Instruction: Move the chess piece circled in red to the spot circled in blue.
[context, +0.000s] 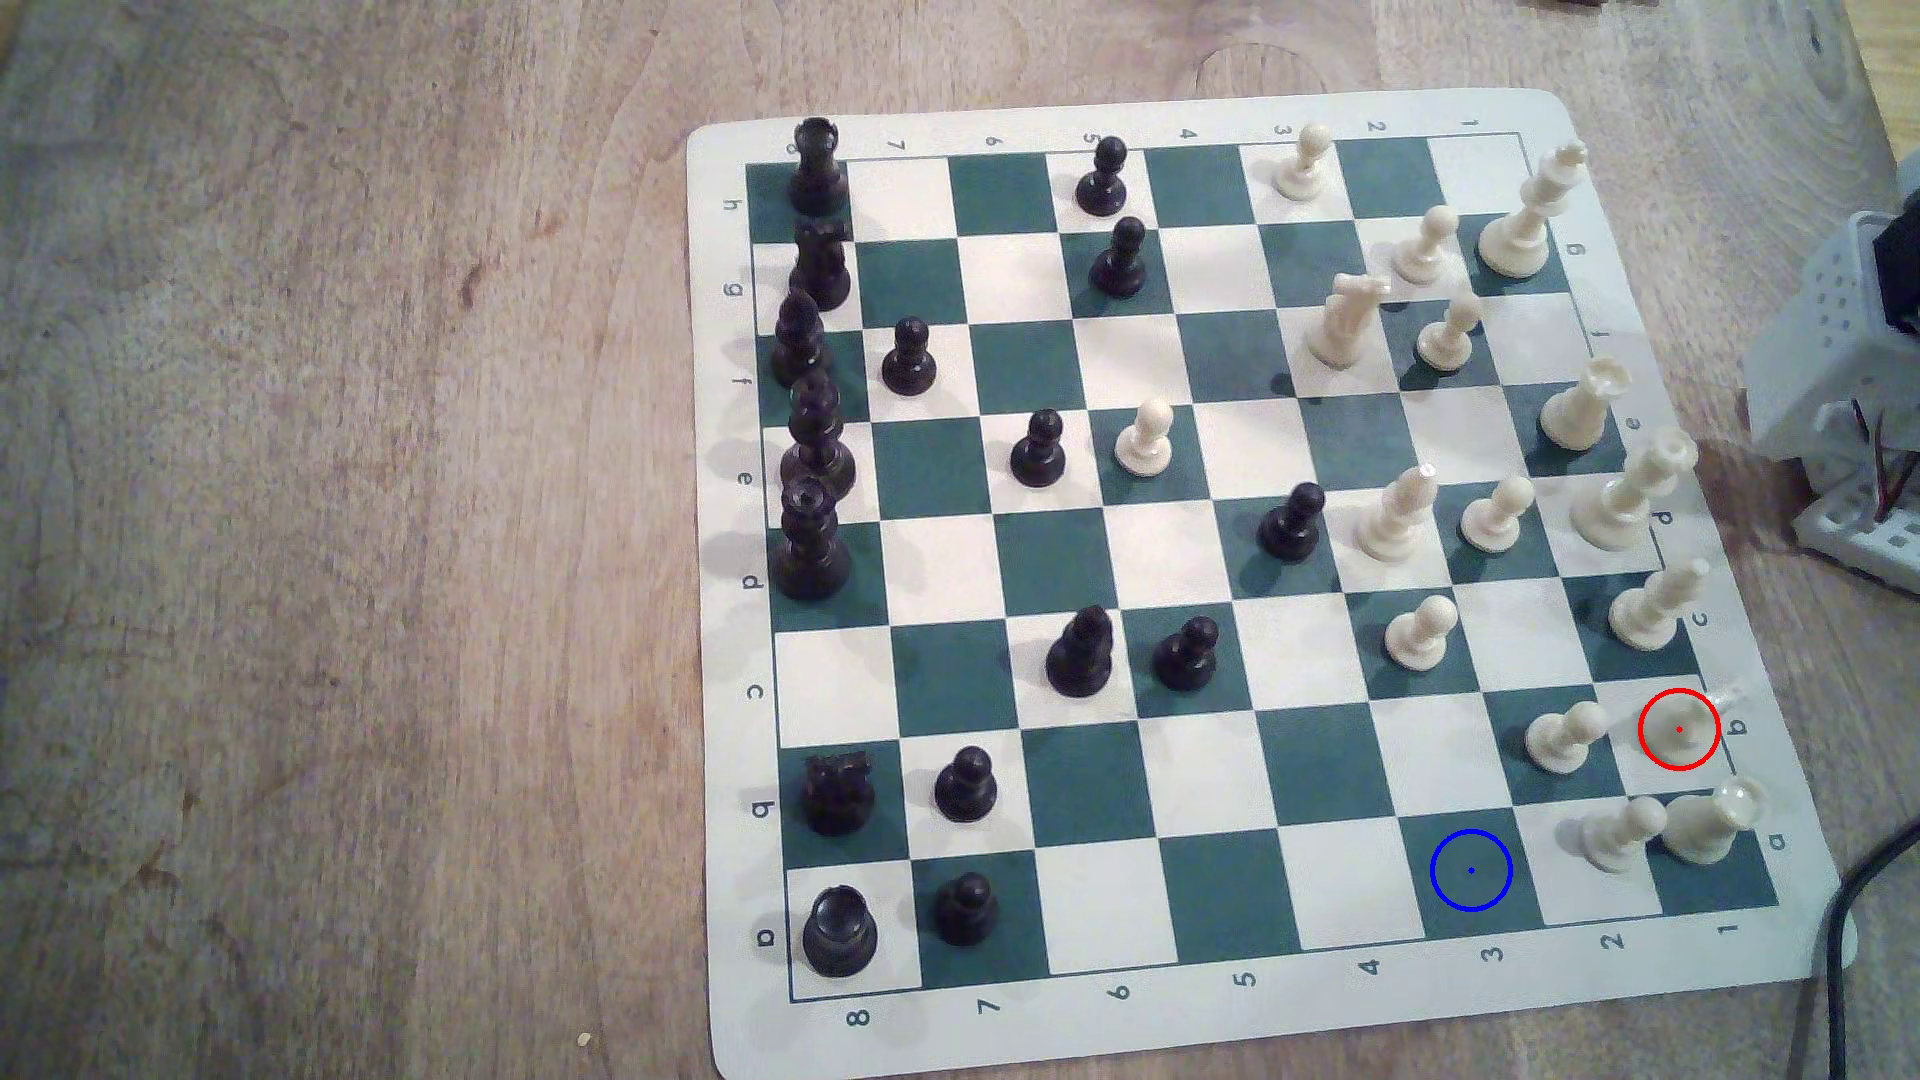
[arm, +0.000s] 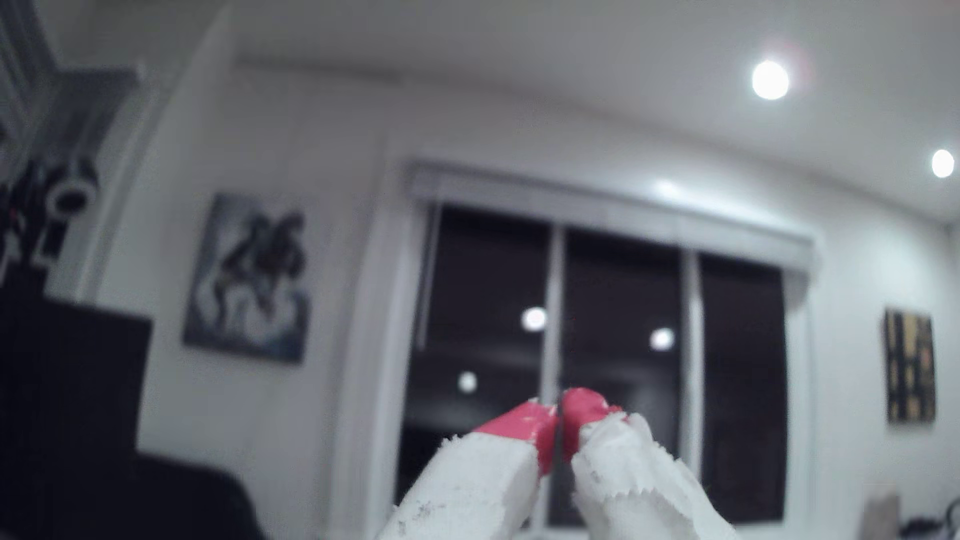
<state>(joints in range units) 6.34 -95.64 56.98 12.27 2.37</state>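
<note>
Standing on white square near board (context: 1756, 1038) edge, at exterior view's right: cream knight (context: 1688, 722), red ring on it. Gripper (arm: 560, 415) far off, up in air, facing window (arm: 597, 332), red tips pressed together, holding nothing. Knight upright, head jutting toward exterior view's right. Blue-ringed green square (context: 1471, 870) near, toward exterior view's lower left of knight.
</note>
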